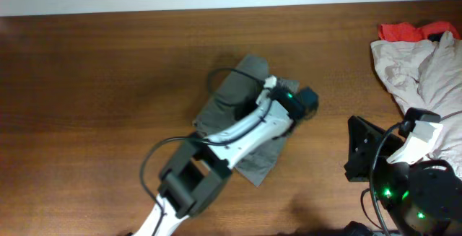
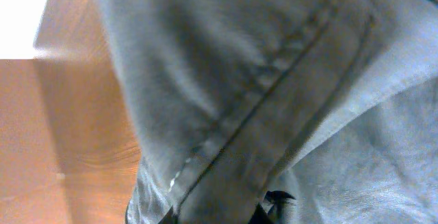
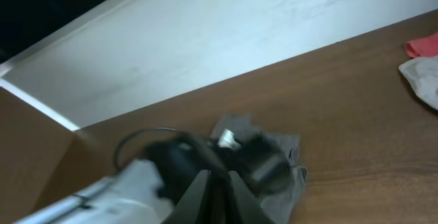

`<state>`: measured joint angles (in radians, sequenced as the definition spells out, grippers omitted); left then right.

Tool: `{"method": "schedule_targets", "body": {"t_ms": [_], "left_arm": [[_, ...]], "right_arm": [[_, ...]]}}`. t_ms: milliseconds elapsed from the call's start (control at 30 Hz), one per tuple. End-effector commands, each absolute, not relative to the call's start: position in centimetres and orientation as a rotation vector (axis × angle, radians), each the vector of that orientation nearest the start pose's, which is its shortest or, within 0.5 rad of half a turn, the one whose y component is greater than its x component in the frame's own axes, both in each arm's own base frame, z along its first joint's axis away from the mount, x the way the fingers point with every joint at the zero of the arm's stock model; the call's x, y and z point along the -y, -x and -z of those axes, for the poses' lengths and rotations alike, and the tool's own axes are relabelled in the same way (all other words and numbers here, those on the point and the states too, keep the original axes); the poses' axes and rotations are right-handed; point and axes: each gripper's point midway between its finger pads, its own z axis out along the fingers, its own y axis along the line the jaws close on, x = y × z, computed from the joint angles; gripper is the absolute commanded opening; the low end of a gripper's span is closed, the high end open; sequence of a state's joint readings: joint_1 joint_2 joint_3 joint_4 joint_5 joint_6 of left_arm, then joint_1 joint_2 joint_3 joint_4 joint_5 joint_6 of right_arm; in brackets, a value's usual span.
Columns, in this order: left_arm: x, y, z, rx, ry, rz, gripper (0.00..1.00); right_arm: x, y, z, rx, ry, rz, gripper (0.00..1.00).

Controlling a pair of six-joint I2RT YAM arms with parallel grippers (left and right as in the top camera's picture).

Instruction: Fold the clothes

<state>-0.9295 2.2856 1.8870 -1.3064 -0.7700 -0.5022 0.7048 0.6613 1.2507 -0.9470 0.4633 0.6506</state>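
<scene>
My left claw (image 1: 308,103) was clenched on the one pair of shorts (image 1: 242,79) on the table (image 1: 86,84). My right claw (image 3: 213,183) was clenched, empty.

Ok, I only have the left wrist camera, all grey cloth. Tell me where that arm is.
Observer: Left gripper is over the middle of the shorts, in the middle of the table.
Operator: Now the right arm.
Observer: Right gripper is shut and empty, in the air right of the shorts.
Operator: List any other cloth.
Observer: A beige garment and a red cloth lie at the far right.
</scene>
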Motion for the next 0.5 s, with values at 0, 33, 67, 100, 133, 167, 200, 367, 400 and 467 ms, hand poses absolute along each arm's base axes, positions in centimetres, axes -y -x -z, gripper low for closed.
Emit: {"method": "schedule_targets", "body": {"t_ms": [0,33,67,100,133,167,200,367,400,467], "left_arm": [[26.0,-33.4,-4.4,-2.459,-0.725,-1.084,0.01],[26.1,-33.2,-4.1,-2.444,-0.754,-1.109,0.02],[26.3,-32.9,-3.8,-2.426,-0.804,-1.137,0.02],[26.5,-32.6,-3.6,-2.406,-0.846,-1.160,0.02],[26.8,-32.2,-3.7,-2.377,-0.876,-1.181,0.03],[27.1,-32.0,-3.9,-2.355,-0.894,-1.194,0.04],[27.3,-31.8,-4.2,-2.334,-0.910,-1.205,0.05],[28.5,-30.1,-4.5,-2.286,-0.985,-1.221,0.06],[28.7,-29.9,-4.5,-2.275,-0.996,-1.222,0.06],[29.3,-29.4,-4.7,-2.251,-1.018,-1.222,0.06]], "right_arm": [[-6.5,-20.0,-37.9,-1.905,-0.258,-0.442,0.12],[-6.5,-20.0,-37.9,-1.905,-0.257,-0.442,0.12],[-6.5,-20.0,-37.9,-1.905,-0.257,-0.442,0.13],[-6.5,-20.0,-37.9,-1.905,-0.257,-0.442,0.13],[-6.5,-20.0,-37.9,-1.905,-0.257,-0.442,0.13],[-6.5,-20.0,-37.9,-1.905,-0.257,-0.442,0.13],[-6.5,-20.0,-37.9,-1.905,-0.257,-0.441,0.14],[-6.5,-20.0,-37.8,-1.906,-0.257,-0.441,0.17],[-6.5,-20.0,-37.8,-1.907,-0.257,-0.440,0.17],[-6.5,-20.0,-37.8,-1.907,-0.257,-0.440,0.17]]}}
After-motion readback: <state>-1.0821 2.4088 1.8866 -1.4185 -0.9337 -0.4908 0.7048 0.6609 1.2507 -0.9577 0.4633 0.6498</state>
